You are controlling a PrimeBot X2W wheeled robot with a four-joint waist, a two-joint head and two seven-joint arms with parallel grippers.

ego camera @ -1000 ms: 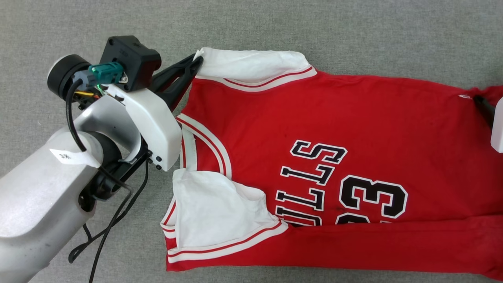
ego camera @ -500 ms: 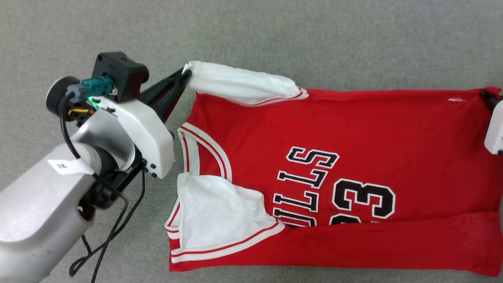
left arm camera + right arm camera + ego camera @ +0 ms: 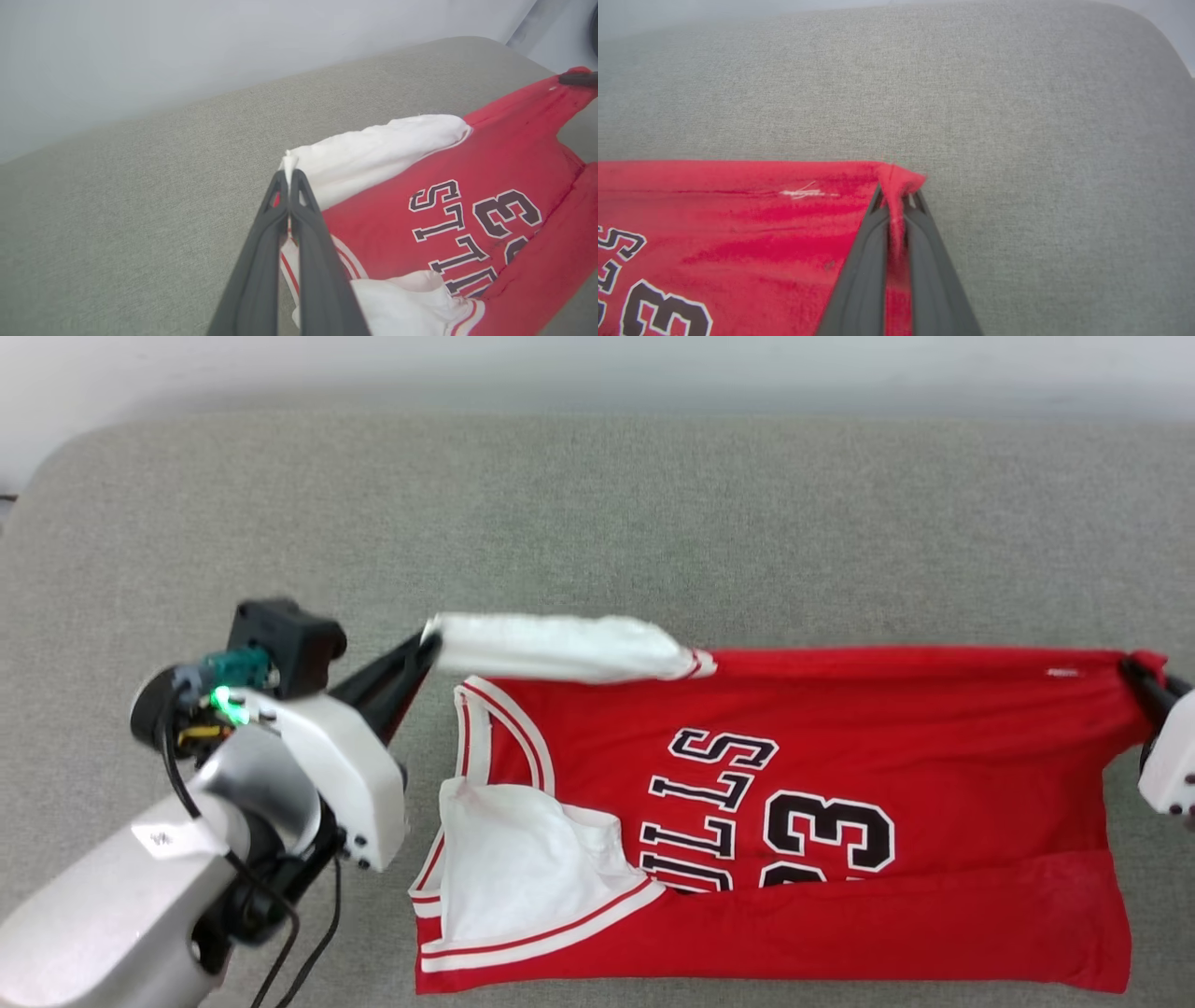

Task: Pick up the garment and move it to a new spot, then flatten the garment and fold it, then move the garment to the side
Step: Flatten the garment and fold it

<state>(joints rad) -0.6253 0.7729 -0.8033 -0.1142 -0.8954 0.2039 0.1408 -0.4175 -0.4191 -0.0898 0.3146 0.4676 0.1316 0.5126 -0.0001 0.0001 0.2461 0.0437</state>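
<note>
The shirt (image 3: 840, 728) is being held at both far corners.
Head view: it is lying on the grey surface (image 3: 653, 523), long axis 9 to 3 o'clock, the left end effector (image 3: 427, 644) gripping the white sleeve, the right end effector (image 3: 1137, 670) the hem corner. Left wrist view: closed jaws are pinching sleeve, shirt spreading toward 3 o'clock. Right wrist view: jaws are clamping hem, shirt trailing toward 8 o'clock.

I'm reading "LLS" and "23" in black on the red jersey (image 3: 934, 709), with the folded-over red side covering the word's start. I'm finding the forearm tag (image 3: 161, 838) too small to read.
</note>
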